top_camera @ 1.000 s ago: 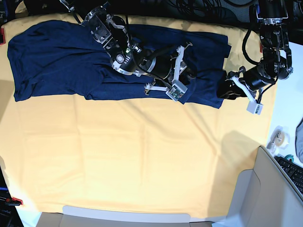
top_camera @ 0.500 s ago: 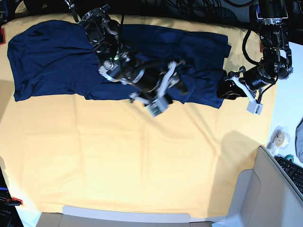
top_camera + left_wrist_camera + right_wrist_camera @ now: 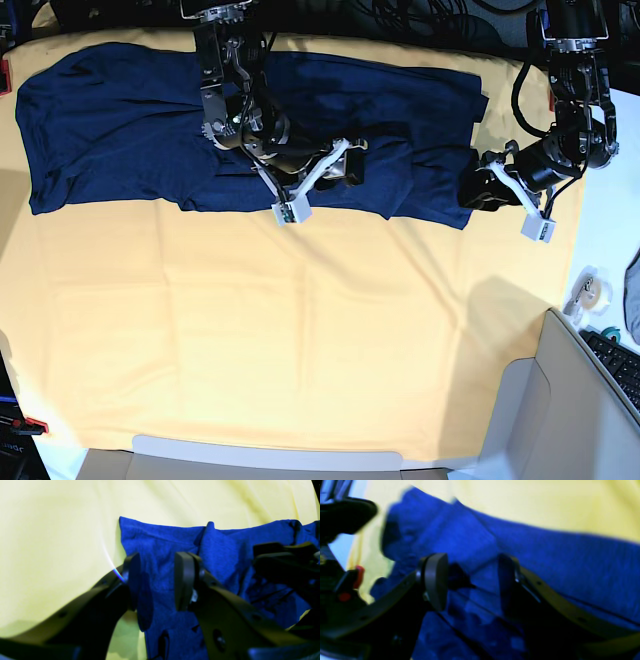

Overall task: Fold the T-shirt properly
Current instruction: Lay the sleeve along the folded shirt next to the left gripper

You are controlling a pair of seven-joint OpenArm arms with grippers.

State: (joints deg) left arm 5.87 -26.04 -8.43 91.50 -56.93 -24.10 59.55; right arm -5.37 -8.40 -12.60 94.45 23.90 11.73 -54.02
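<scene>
Yellow cloth [image 3: 300,330] covers the whole table, and the shirt [image 3: 110,130] lies along its far edge as a long dark band, bunched and creased toward the end nearest the left gripper [image 3: 478,190]. Your right gripper [image 3: 352,172] hangs over the middle of the shirt with its jaws apart and nothing between them — the wrist view is blurred, but the gap shows plainly. The left one hangs above the shirt's corner, jaws spread with fabric lying below the pads; they don't pinch it yet. To fold well, I'd say take both grips on the shirt's near hem, catching every layer but not the cloth beneath, then lift evenly — the thin knit will likely sag and slip if one side leads.
</scene>
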